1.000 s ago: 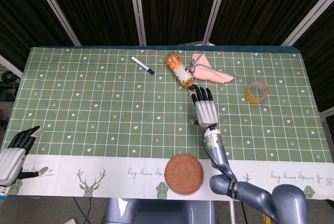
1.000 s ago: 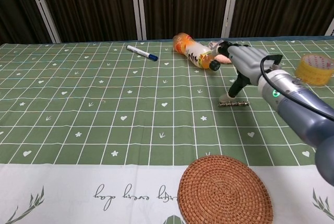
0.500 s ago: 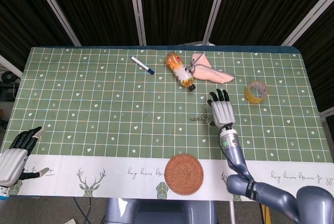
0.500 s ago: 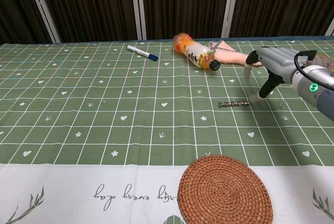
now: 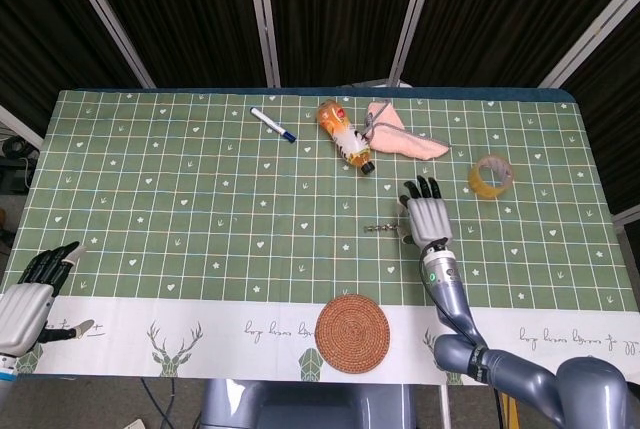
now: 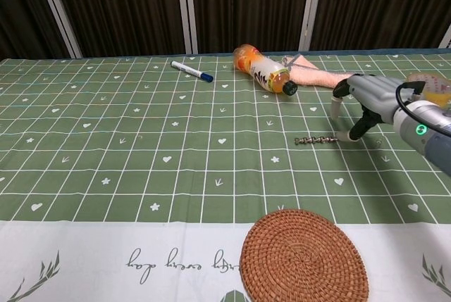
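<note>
While fingers spread, right hand empty, just beside drill bit, mid-table.

- The place looks like a robot test room or lab set up for recording, not a lived-in home.
- A single table fills both views, covered with a green grid-patterned cloth with a white printed strip at its near edge.
- Behind the far edge hang dark pleated curtains crossed by pale metal frame bars.
- At the far edge lie unrelated odds: a marker, an orange drink bottle, a pink cloth.
</note>
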Robot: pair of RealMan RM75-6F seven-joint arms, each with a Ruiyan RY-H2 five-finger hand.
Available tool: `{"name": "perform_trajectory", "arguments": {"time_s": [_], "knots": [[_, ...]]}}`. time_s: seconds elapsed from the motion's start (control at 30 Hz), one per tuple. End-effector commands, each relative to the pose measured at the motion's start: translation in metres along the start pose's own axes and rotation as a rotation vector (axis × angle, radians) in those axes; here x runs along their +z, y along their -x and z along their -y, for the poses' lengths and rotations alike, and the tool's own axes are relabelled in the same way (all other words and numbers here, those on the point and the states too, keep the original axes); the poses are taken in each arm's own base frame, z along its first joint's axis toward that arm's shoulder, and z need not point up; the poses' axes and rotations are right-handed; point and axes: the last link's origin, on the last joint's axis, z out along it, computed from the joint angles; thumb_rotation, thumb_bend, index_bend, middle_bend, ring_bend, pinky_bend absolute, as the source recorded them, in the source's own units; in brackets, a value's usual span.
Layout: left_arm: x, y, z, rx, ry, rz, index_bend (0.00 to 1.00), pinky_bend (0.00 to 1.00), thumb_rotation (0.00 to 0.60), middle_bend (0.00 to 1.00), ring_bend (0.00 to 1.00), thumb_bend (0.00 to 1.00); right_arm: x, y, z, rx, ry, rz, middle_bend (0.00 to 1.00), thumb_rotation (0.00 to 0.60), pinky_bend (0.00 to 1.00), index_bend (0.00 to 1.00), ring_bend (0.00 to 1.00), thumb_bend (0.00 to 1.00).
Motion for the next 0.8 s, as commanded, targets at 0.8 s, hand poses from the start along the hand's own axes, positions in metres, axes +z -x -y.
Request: {"name": "perform_trajectory", "arguments": {"time_s": [0.8], "knots": [[0.004,0.001,0.0,-0.01,-0.003,-0.005,0.0,0.0,0.6,0.0,0.0,0.04,0.001,0.017,-0.001,-0.002,0.007,0.037,0.15,0.6,0.0,0.49,0.0,0.21]]}}
